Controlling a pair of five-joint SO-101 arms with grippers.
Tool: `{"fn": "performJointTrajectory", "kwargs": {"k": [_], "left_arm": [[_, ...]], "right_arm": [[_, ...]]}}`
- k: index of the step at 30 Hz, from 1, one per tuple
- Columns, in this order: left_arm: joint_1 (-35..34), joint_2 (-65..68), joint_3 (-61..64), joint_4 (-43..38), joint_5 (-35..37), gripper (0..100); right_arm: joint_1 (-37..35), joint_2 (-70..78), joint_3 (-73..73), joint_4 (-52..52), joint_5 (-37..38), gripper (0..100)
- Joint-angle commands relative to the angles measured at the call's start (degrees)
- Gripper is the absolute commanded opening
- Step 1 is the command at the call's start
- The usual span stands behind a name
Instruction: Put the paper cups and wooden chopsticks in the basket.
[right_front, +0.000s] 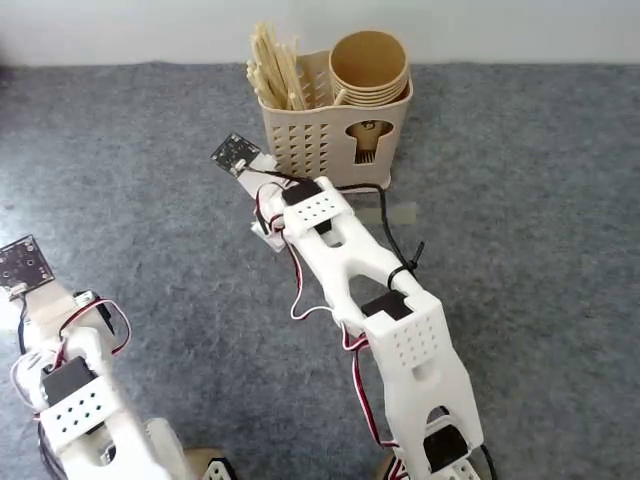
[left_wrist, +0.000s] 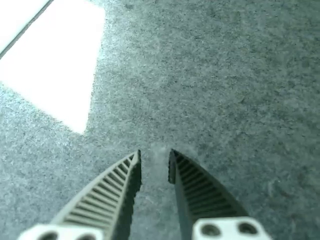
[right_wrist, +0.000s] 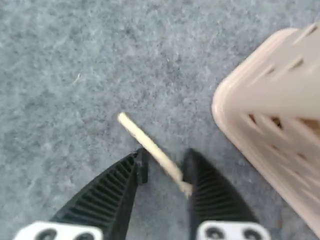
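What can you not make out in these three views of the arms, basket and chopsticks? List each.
1. High view: how many paper cups are stacked; the basket wall hides their bodies.
2. Right wrist view: whether the right gripper holds the chopstick or merely straddles it; contact is too indistinct.
3. Right wrist view: most of the basket, cut off by the edge.

The basket (right_front: 335, 140) stood at the back of the worktop (right_front: 520, 250), paper cups (right_front: 370, 65) in its right compartment and wooden chopsticks (right_front: 275, 65) in its left, one loose chopstick (right_wrist: 150, 145) at my right hand (right_wrist: 165, 157) just before it, my left hand (left_wrist: 155, 155) well apart leftward.
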Motion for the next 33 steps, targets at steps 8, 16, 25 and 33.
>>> {"fn": "performJointTrajectory", "kwargs": {"k": [8, 16, 25, 33], "left_arm": [[0.4, -1.0, -2.0, -1.3, -0.6, 9], [0.4, -1.0, -2.0, -1.3, -0.6, 9], [0.4, -1.0, -2.0, -1.3, -0.6, 9], [0.4, -1.0, -2.0, -1.3, -0.6, 9]], "right_arm": [[0.0, -1.5, -1.6, 8.4, 0.6, 0.9], [-3.3, -10.9, -1.6, 18.0, 0.3, 0.9], [-7.0, -32.6, -1.3, 31.3, 0.2, 0.9], [-7.0, -53.4, -1.5, 28.2, -7.9, 0.9]]}}
